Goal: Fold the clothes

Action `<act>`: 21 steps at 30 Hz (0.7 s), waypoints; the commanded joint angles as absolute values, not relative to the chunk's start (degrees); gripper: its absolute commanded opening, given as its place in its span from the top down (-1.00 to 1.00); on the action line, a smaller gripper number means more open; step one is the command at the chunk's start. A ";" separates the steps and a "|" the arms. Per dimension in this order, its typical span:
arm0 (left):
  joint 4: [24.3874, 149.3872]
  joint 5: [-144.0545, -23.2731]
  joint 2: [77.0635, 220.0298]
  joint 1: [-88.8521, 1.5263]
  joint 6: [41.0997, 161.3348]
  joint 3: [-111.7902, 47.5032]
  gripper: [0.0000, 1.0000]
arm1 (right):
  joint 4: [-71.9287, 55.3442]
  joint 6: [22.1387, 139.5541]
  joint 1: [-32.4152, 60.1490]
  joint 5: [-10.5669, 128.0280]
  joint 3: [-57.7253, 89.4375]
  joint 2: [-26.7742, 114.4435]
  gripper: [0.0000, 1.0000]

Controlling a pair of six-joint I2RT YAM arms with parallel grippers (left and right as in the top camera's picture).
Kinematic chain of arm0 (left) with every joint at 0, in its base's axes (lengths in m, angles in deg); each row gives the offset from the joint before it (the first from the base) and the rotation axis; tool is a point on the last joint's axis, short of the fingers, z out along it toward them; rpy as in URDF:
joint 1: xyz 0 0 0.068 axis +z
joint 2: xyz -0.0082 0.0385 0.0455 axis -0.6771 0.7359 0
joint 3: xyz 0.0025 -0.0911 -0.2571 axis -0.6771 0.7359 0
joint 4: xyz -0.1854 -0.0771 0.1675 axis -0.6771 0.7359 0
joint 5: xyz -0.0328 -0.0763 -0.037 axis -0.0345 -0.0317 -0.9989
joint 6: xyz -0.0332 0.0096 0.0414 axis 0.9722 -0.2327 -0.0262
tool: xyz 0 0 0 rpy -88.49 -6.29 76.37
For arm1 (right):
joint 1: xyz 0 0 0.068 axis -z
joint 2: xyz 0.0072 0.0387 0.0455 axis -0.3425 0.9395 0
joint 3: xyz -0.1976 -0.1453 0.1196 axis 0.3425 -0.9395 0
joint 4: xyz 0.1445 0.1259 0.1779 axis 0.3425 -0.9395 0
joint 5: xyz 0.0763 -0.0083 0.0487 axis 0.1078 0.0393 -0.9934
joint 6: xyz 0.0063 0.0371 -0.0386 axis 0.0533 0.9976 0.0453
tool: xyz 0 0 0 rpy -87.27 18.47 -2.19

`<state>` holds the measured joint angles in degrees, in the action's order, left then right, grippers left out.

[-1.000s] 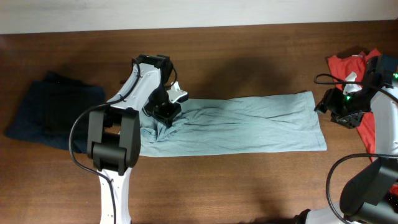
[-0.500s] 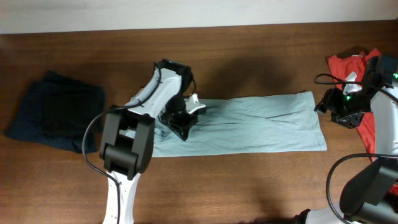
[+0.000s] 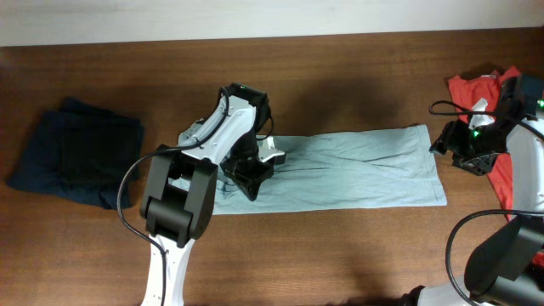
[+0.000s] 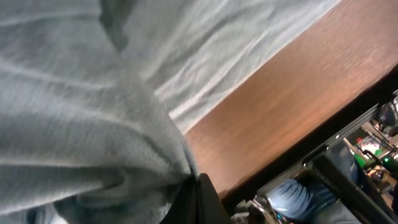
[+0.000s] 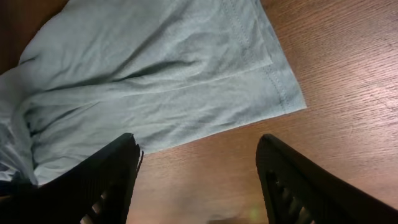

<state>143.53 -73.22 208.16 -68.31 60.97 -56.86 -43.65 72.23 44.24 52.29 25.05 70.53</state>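
While most of its length lies flat and double-layered, one leg over the other, the folding on the brown wooden table [image 3: 340,255] looks barely begun. The clothes [image 3: 357,170], one long, pale blue-green, trouser-like garment of thin wrinkled cloth, stretch lengthwise across the middle of the table. They run from left of centre almost to the right edge, where the hemmed end lies square and fairly smooth. Dark navy clothes [image 3: 76,157] sit in a heap near the left edge, well apart from the work. A red garment [image 3: 472,87] lies at the right edge toward the far corner.

The left gripper [image 3: 248,177] is down on the garment's left end, the only part that is bunched and rumpled. The left wrist view shows cloth draped close over the camera and drawn into the fingers. This gripper is closed tight with a pinch of the clothes in it.

The right gripper [image 5: 198,162] hovers over the table just beside the garment's right end, its fingers spread wide with nothing between them.

The only doubled layer that shows is one leg laid over the other, so nearly all of the task appears to remain. The gathered end has yet to go across to the right end, and the layers have yet to be squared up. A further fold into a compact stack probably follows.
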 commanded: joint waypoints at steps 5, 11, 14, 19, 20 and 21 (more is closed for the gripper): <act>144.51 -67.80 201.82 -67.24 62.89 -57.43 0.97 | -43.45 71.60 44.50 52.25 26.18 69.42 -0.26; 143.90 -64.10 198.48 -62.73 66.28 -57.43 0.95 | -43.43 71.60 44.50 52.38 26.18 69.42 -0.26; 144.01 -63.82 196.95 -59.83 67.37 -57.43 0.79 | -43.41 71.60 44.50 52.38 26.18 69.42 -0.26; 143.31 -69.37 195.79 -57.47 66.83 -57.43 0.65 | -42.75 71.62 44.50 52.36 26.18 69.42 -0.26; 143.46 -69.33 195.79 -57.66 66.83 -57.41 0.65 | -42.75 71.62 44.50 52.36 26.18 69.42 -0.26; 143.62 -69.30 195.79 -57.95 66.80 -57.41 0.65 | -42.77 71.62 44.50 52.36 26.18 69.42 -0.26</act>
